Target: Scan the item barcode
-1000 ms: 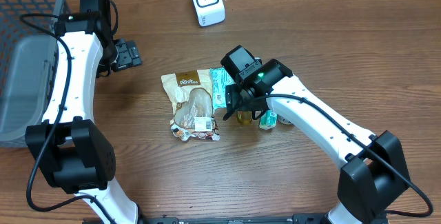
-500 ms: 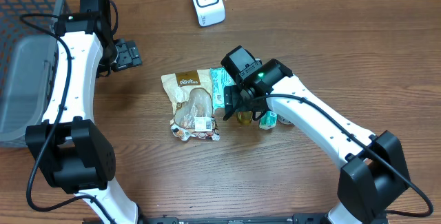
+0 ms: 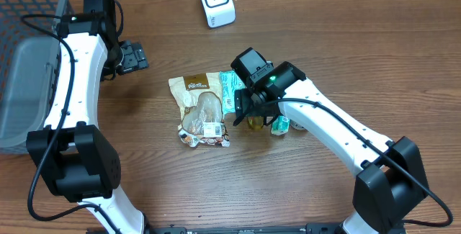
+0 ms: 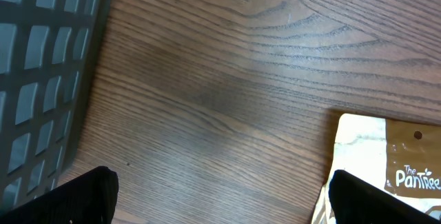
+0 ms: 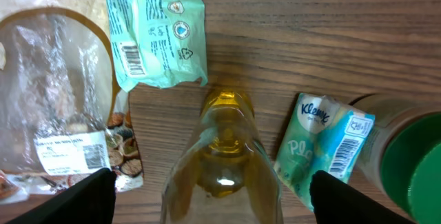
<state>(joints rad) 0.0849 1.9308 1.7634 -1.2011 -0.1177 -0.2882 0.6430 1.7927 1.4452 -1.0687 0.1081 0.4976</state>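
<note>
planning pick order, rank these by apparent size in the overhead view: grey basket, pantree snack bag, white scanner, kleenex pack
1. grey basket, though cut by the frame edge
2. Pantree snack bag
3. white scanner
4. Kleenex pack, but the right arm hides part of it, so its rank is unsure

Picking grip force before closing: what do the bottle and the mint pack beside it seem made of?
The bottle: clear and glossy, plastic or glass, I cannot tell which; yellowish contents show through, with a bright glint. The mint pack: thin soft plastic film, likely; wrinkled, printed, with a crimped bottom edge.
</note>
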